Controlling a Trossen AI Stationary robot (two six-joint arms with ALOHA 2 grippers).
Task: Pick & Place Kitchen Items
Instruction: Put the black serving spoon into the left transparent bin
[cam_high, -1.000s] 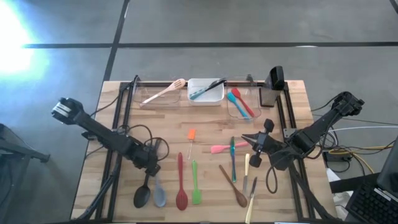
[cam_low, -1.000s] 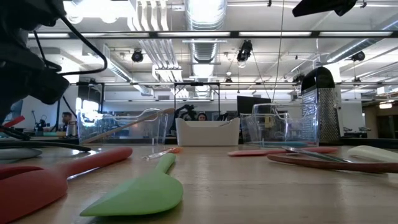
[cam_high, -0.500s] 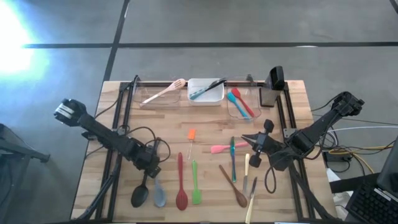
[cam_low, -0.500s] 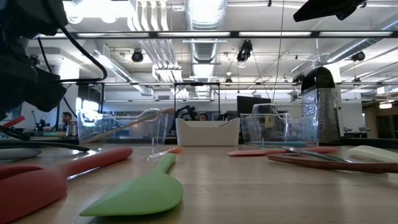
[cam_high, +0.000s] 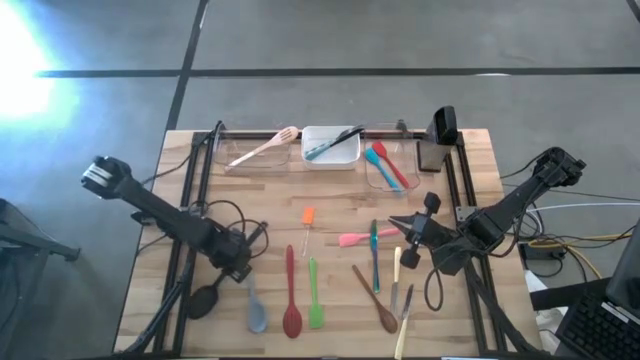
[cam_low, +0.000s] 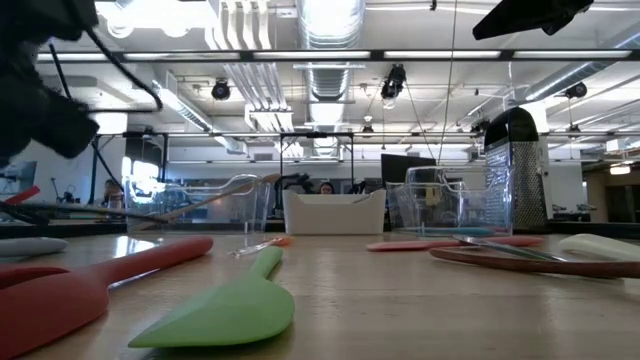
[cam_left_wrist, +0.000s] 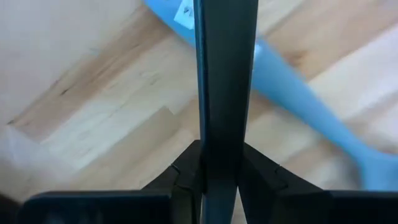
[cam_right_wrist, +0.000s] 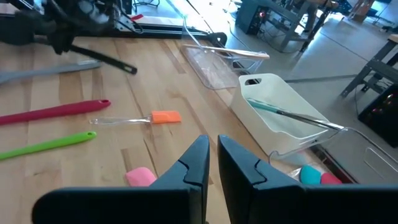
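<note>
My left gripper (cam_high: 236, 262) is shut on a black spoon (cam_high: 203, 300) at the table's near left, just left of a grey spoon (cam_high: 256, 310) that lies flat. A red spoon (cam_high: 291, 300), green spatula (cam_high: 314, 295), orange spatula (cam_high: 307, 225), pink spatula (cam_high: 358, 238), blue spatula (cam_high: 374, 258), wooden spoon (cam_high: 376, 298) and cream-handled cutlery (cam_high: 397, 270) lie flat on the table. My right gripper (cam_high: 403, 226) hovers shut and empty over the table's right middle, above the pink spatula (cam_right_wrist: 140, 176). My left gripper pinches the black spoon's handle (cam_left_wrist: 219, 134) between its two fingers, partway along it. The fingers point down and lie across the handle. The handle's free end (cam_right_wrist: 127, 67) sticks out past the fingers toward the far right, and the bowl points toward the near left.
At the far edge stand a clear tub (cam_high: 250, 152) with a wooden spoon, a white tub (cam_high: 331, 147) with utensils, a clear tub (cam_high: 390, 166) with red and blue spatulas, and a dark grater (cam_high: 440, 135). Black frame rails (cam_high: 196, 190) and cables (cam_high: 255, 232) run beside my left arm.
My left gripper has gone a little toward the table's left and far edges with the black spoon. The spoon has turned about, its bowl swinging from beside the grey spoon's bowl out toward the left edge. The grey spoon has stayed where it was.
</note>
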